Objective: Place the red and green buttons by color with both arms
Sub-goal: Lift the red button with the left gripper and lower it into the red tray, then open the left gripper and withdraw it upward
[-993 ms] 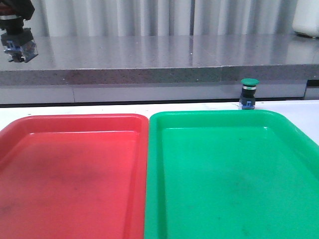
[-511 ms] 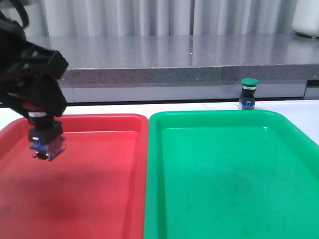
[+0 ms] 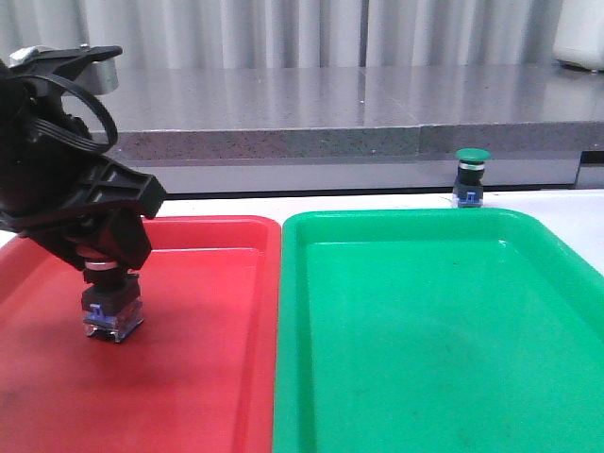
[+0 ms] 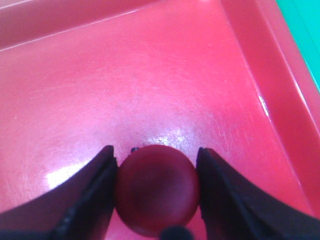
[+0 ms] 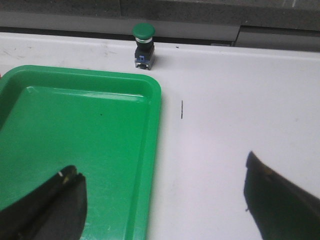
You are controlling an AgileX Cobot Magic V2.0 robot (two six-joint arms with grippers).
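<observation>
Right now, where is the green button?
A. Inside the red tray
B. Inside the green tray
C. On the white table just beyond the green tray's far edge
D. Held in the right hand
C. The green button stands upright on the white table just past the far rim of the green tray, with the right hand open and apart from it.

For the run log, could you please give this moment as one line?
left gripper: shut on red button, low over red tray | right gripper: open, empty | green button: on table beyond green tray
</observation>
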